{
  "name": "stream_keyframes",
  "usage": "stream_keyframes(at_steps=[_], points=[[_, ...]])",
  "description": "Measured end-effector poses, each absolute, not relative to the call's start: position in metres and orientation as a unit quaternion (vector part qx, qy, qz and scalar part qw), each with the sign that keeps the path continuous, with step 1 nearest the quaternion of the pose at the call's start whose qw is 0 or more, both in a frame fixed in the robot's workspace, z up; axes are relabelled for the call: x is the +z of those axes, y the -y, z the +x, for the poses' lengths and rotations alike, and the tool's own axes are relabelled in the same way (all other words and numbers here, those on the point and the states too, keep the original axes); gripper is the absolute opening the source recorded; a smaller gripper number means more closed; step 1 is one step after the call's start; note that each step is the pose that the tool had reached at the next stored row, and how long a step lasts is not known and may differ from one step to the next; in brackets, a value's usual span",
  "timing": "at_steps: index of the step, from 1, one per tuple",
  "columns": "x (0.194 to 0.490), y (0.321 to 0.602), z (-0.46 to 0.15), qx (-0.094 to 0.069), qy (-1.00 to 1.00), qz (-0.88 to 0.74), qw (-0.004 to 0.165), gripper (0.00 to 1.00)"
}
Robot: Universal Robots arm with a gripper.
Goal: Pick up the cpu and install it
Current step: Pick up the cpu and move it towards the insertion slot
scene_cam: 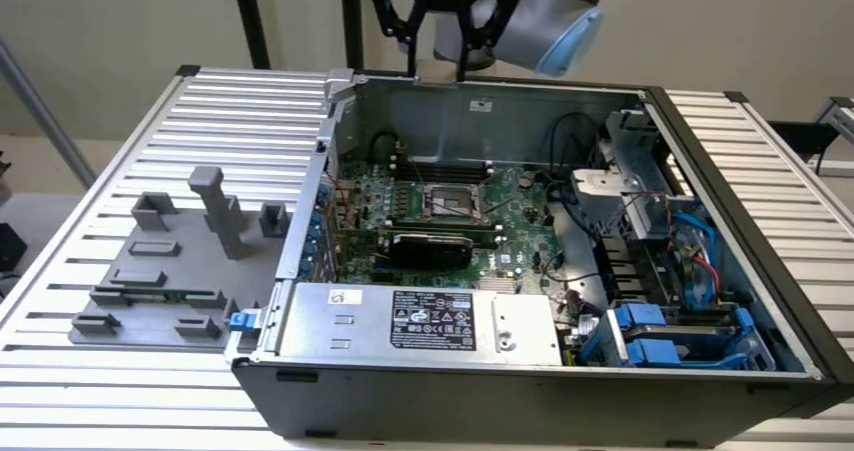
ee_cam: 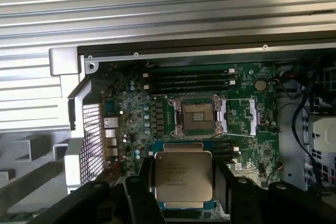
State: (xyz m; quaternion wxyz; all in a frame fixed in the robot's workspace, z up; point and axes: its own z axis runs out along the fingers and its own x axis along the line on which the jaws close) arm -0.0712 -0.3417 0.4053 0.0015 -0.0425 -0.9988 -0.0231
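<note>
Between the two dark fingers [ee_cam: 224, 184] of the gripper [ee_cam: 182, 182] sits the cpu [ee_cam: 182, 176]. Its pale silver top plate, with small printed lettering, faces the wrist camera, and a thin green rim runs round it. We see the fingers pressed against two opposite edges of the chip, so the gripper is clamped on it and holds it flat in the air, clear of the green board [ee_cam: 131, 114].

On that board, apart from the cpu, lies the socket [ee_cam: 198, 116]. Its metal frame is open and its square contact field is bare. Just past the socket run long black memory slots [ee_cam: 189, 80].

In the exterior view we find the gripper [scene_cam: 434, 41] high over the back wall of the open computer case [scene_cam: 534, 401], with the socket [scene_cam: 451, 203] well below it on the board [scene_cam: 521, 221]. A silver power supply [scene_cam: 400, 319] with a printed label sits inside the case near its front wall. Blue drive brackets [scene_cam: 667, 341] stand toward the exterior view's right.

The case rests on a slatted metal table [scene_cam: 240, 91]. On the exterior view's left a grey tray [scene_cam: 167, 271] with upright blocks lies beside the case.
</note>
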Motion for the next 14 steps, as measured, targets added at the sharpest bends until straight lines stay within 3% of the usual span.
stream_keyframes(at_steps=[14], points=[[0.390,0.328,-0.036,-0.022,0.999,-0.039,-0.010,0.55]])
